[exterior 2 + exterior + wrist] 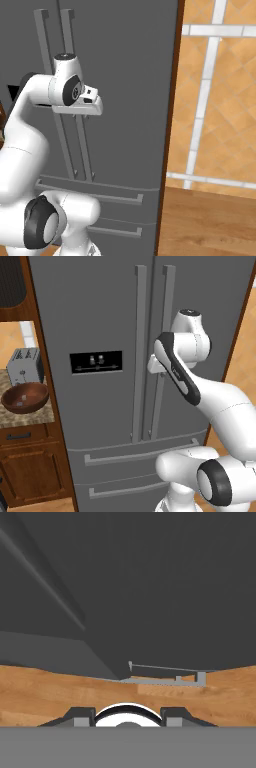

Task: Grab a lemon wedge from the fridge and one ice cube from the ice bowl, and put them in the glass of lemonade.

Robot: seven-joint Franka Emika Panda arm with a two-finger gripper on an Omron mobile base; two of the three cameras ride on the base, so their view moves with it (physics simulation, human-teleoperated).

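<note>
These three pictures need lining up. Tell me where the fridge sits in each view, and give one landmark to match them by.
Left base view: the fridge fills the middle, from top edge to bottom.
Right base view: it takes the left two thirds, beside the tiled wall.
Hand view: its dark grey front covers the upper part.
Landmark: the paired vertical door handles in both base views.

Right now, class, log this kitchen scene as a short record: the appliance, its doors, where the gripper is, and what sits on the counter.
appliance: grey French-door fridge
doors: both shut
gripper: at the right door's handle, pointing down; grip on it not clear
counter: brown ice bowl holding white ice cubes, with a toaster behind it
floor: wood, right of the fridge
</note>
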